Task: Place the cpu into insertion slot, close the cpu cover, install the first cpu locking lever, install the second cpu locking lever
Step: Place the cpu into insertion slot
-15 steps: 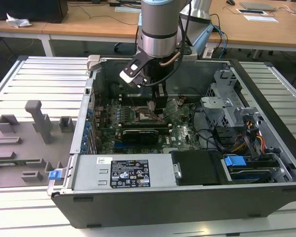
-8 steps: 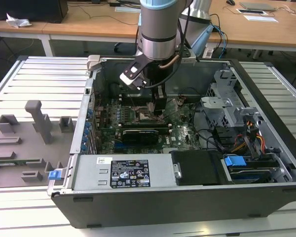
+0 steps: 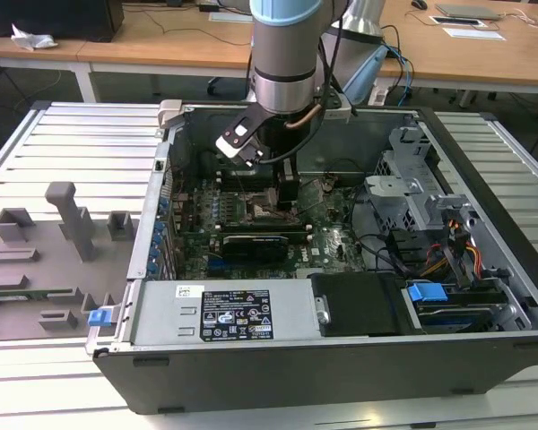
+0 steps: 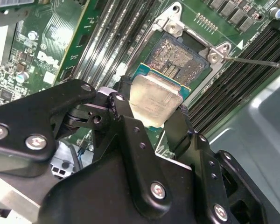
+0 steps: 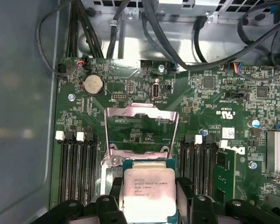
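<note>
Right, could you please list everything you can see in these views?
insertion slot: one, black, metal-rimmed, on the green board.
cpu: one, silver-grey top, held at the insertion slot.
cpu cover: one, silver, swung open.
memory slots: several, black, flanking the insertion slot.
coin battery: one, silver, on the board.
computer case: one, dark grey, open.
fixture tray: one, grey, exterior view's left.
arm: one, silver and blue, reaching into the case.
gripper: one, black, shut on the cpu.
</note>
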